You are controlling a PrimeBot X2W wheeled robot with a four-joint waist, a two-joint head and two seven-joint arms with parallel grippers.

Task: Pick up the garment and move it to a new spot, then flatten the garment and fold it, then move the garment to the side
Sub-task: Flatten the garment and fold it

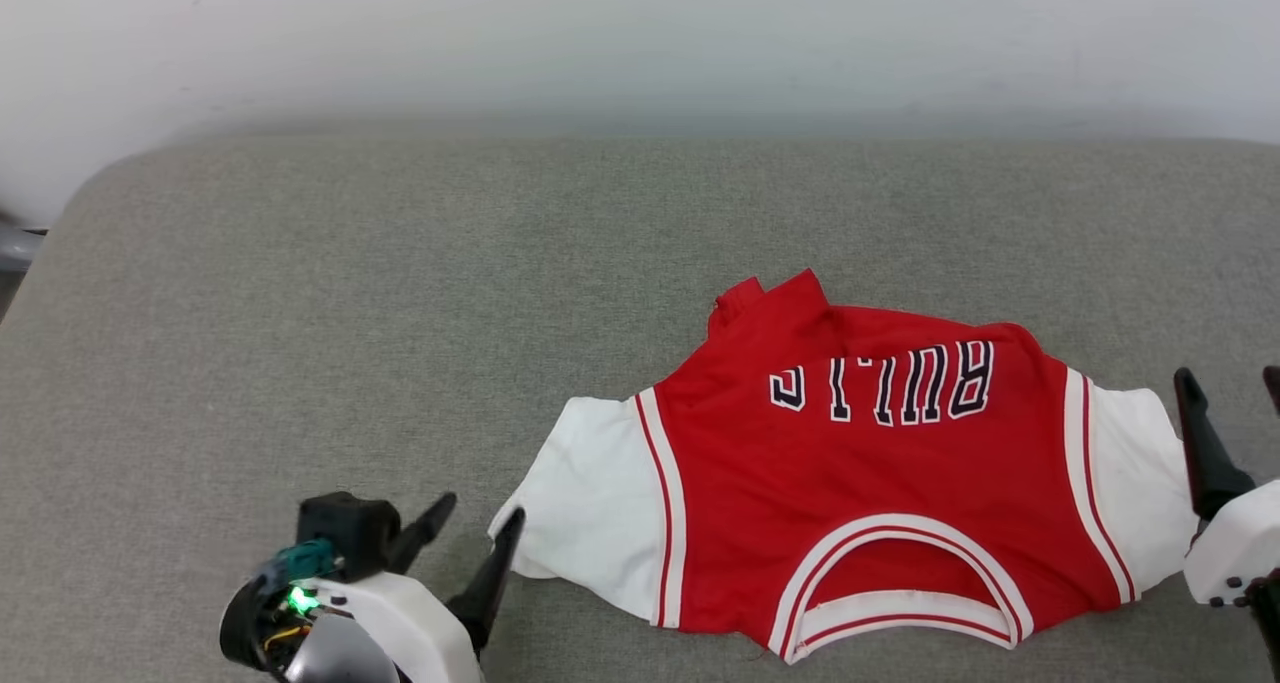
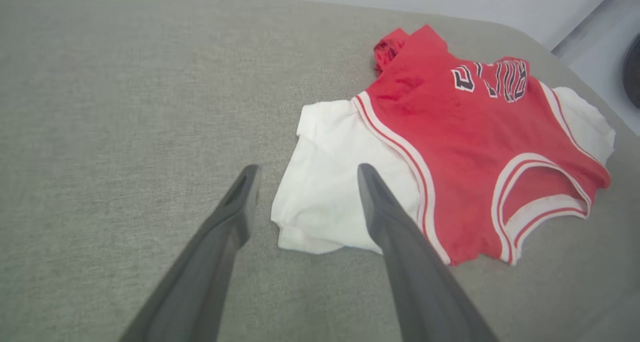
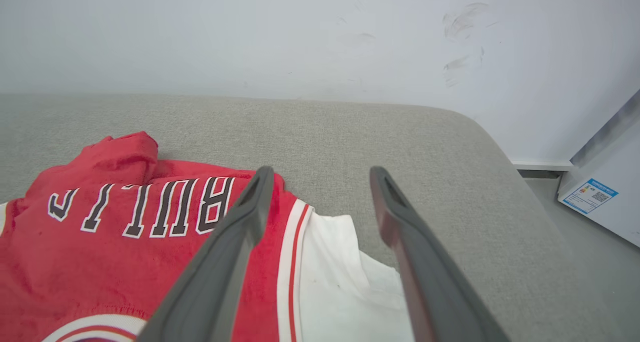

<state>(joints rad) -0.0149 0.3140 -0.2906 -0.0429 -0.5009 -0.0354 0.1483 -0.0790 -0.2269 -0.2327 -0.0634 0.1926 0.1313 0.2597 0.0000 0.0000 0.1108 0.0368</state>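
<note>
garment (image 1: pixel 860 463) right of centre on grey cushion (image 1: pixel 300 313), long axis left–right, collar near | left gripper (image 1: pixel 480 511) jaws wide, just beside left sleeve (image 1: pixel 590 503) | right gripper (image 1: pixel 1230 375) jaws wide, at right sleeve (image 1: pixel 1130 483) | judged: both arms equally near

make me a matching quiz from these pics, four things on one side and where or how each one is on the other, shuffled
1 left gripper
2 right gripper
3 garment
4 grey cushion

a red with white sleeves
b open, head view's right edge
c spread under the garment
d open, head view's lower left

Pairs: 1-d, 2-b, 3-a, 4-c
</note>
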